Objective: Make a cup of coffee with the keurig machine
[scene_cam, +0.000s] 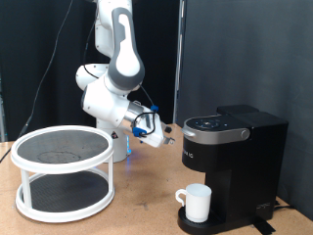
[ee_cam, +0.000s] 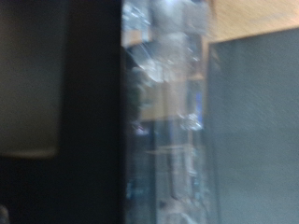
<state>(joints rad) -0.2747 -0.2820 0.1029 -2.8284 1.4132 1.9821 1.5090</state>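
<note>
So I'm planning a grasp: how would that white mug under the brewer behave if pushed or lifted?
The cup looks like rigid glazed ceramic, so probably stiff, fairly slippery and breakable. It stands upright on the keurig machine base, likelier to slide than tip. Its side handle should stop it rolling.

We're looking at a wooden table (scene_cam: pixel 137 201) carrying everything. Toward the exterior view's left, a white round two-tier stand (scene_cam: pixel 64 171) is sitting on it. Toward the right, the keurig machine (scene_cam: pixel 233 162) is standing on the tabletop, with the cup (scene_cam: pixel 197 203) resting on its drip tray.
</note>
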